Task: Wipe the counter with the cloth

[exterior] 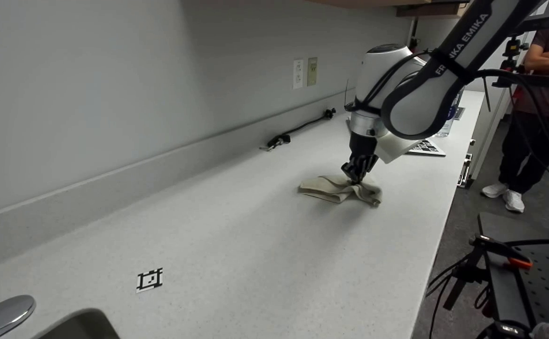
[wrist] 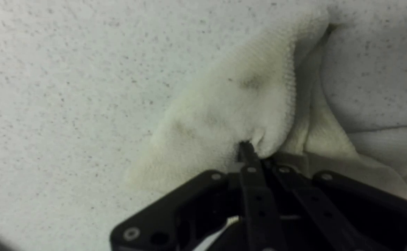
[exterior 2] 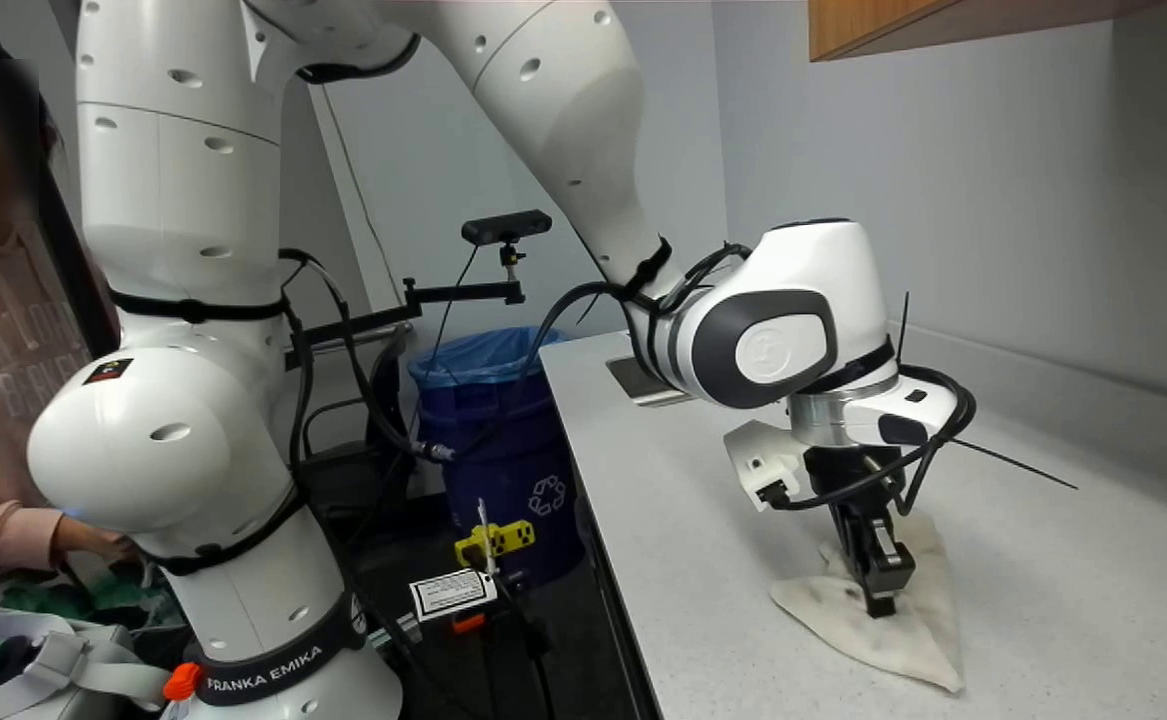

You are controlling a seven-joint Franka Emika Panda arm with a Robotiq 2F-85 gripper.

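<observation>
The cloth is pale beige, creased and folded, and lies on the counter (exterior: 236, 254). It shows in both exterior views (exterior: 323, 185) (exterior 2: 918, 645). In the wrist view the cloth (wrist: 217, 104) has several dark smudges. My gripper (exterior: 356, 180) points down onto the cloth near its middle; it also shows in an exterior view (exterior 2: 881, 603). In the wrist view the gripper's fingers (wrist: 257, 153) are close together with a pinched fold of cloth between them. The fingertips themselves are partly hidden by the cloth. Most of the cloth rests flat around the grip.
A black cable (exterior: 302, 127) lies along the back wall. A flat board with a black pattern (exterior: 427, 148) lies behind the arm. A printed marker (exterior: 150, 280), a sink (exterior: 83, 325) and a faucet (exterior: 3, 314) are at the near end. A wooden cabinet (exterior 2: 903, 25) hangs above.
</observation>
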